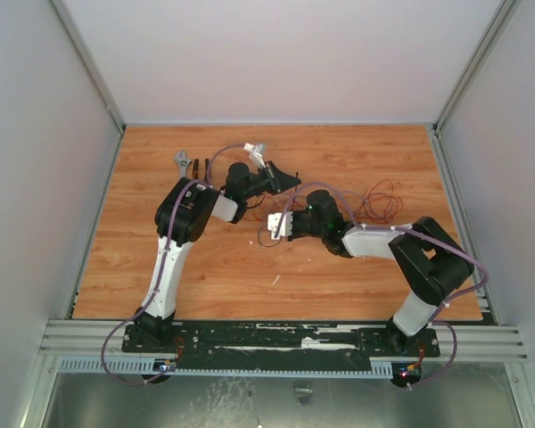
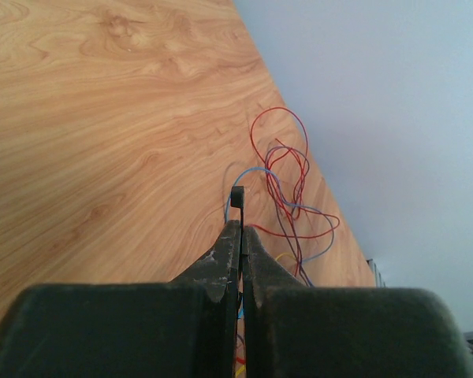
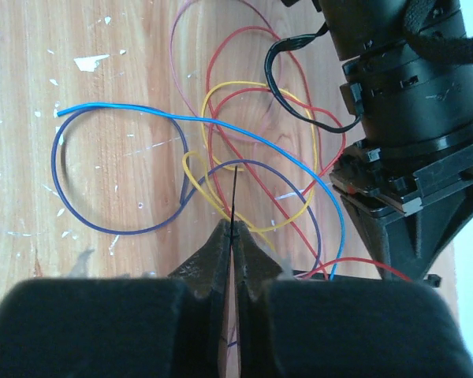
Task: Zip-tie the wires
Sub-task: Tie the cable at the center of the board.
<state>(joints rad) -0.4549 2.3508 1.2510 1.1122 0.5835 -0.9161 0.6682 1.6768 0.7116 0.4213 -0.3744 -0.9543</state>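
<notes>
Your left hand [image 2: 241, 236] is pinched shut on the zip tie [image 2: 237, 197] — its head pokes past the tips. Your right hand [image 3: 231, 236], likewise shut, seems to pinch the thin tail, which runs straight ahead over the wires [image 3: 244, 134] looped on the bench [image 3: 110, 47] — right sits nearer them.

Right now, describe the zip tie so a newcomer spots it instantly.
On the wooden table, find the tangle of wires, then the right gripper, jaws shut. The zip tie pokes out between them: one straight, hair-thin black strip among curved coloured strands.
</notes>
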